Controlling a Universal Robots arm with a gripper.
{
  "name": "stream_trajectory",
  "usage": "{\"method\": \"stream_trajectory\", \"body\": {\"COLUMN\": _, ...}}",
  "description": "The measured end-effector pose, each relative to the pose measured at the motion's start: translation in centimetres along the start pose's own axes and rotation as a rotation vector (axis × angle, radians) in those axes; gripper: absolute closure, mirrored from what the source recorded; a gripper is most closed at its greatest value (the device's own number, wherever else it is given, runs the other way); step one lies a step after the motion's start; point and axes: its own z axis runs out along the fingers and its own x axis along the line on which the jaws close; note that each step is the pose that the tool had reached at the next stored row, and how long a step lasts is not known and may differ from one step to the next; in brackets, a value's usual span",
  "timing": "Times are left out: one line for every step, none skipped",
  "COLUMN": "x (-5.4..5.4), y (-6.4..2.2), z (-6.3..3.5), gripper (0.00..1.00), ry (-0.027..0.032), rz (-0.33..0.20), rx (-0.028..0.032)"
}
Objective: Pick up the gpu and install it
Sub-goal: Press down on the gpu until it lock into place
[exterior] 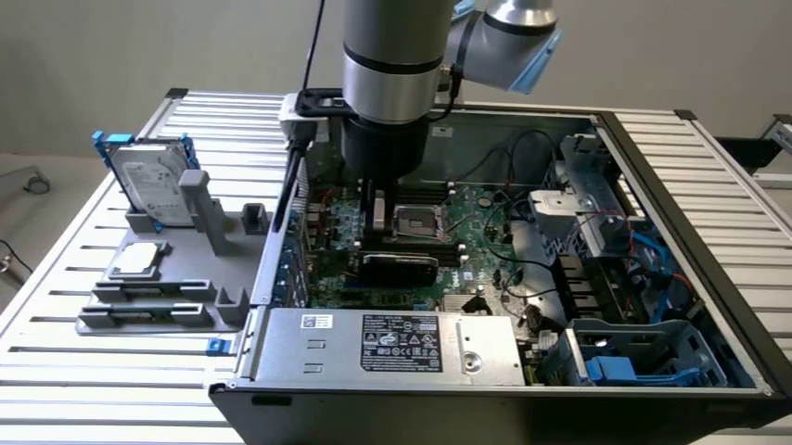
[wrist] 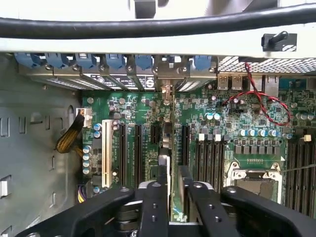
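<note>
The jaws are down inside the open computer case (exterior: 693, 185), and they are closing on the gpu (wrist: 168, 128). In the wrist view the card is seen edge-on, a thin strip with a green board edge. It runs from between the two black fingertips (wrist: 157, 197) toward the rear wall of the case. One fingertip stands on each side of it, with a gap still visible. The card stands upright over the motherboard (wrist: 222, 123), in line with the black expansion slots. There are slots on both sides of it, and a white slot (wrist: 105, 153) lies further off. Whether its lower edge is seated in a slot cannot be told. Its far end reaches the row of blue clips (wrist: 116, 60) at the back of the case.

In the exterior view the arm (exterior: 393, 65) stands vertically over the middle of the case. Its dark lower end sits just beside the processor socket (exterior: 415, 221), and the card cannot be made out from the tool there. The power supply (exterior: 396, 348) lies along the near edge of the case.

To the exterior view's left, a grey tray (exterior: 161, 311) rests on the slatted metal surface (exterior: 74, 352), well apart from the jaws. The tray holds a silver hard drive in a blue frame (exterior: 155, 181), standing upright, and a small square processor chip (exterior: 139, 260), lying flat.
</note>
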Motion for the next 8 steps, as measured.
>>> {"method": "stream_trajectory", "body": {"x": 0.0, "y": 0.00, "z": 0.05, "gripper": 0.86, "ry": -0.0001, "rz": 0.000, "rx": -0.0001}}
{"method": "stream_trajectory", "body": {"x": 0.0, "y": 0.00, "z": 0.13, "gripper": 0.86, "ry": -0.0001, "rz": 0.000, "rx": -0.0001}}
{"method": "stream_trajectory", "body": {"x": -0.1, "y": -0.01, "z": 0.25, "gripper": 0.86, "ry": -0.0001, "rz": 0.000, "rx": -0.0001}}
{"method": "stream_trajectory", "body": {"x": -0.1, "y": -0.02, "z": 0.41, "gripper": 0.89, "ry": -0.0003, "rz": 0.000, "rx": -0.0001}}
{"method": "stream_trajectory", "body": {"x": -0.1, "y": -0.03, "z": 0.58, "gripper": 0.89, "ry": -0.0004, "rz": 0.000, "rx": -0.0002}}
{"method": "stream_trajectory", "body": {"x": -0.1, "y": -0.04, "z": 0.76, "gripper": 0.89, "ry": -0.0008, "rz": 0.000, "rx": -0.0002}}
{"method": "stream_trajectory", "body": {"x": -0.2, "y": -0.05, "z": 0.93, "gripper": 0.89, "ry": -0.0010, "rz": 0.000, "rx": -0.0001}}
{"method": "stream_trajectory", "body": {"x": -0.2, "y": -0.06, "z": 1.12, "gripper": 0.89, "ry": -0.0012, "rz": 0.000, "rx": -0.0001}}
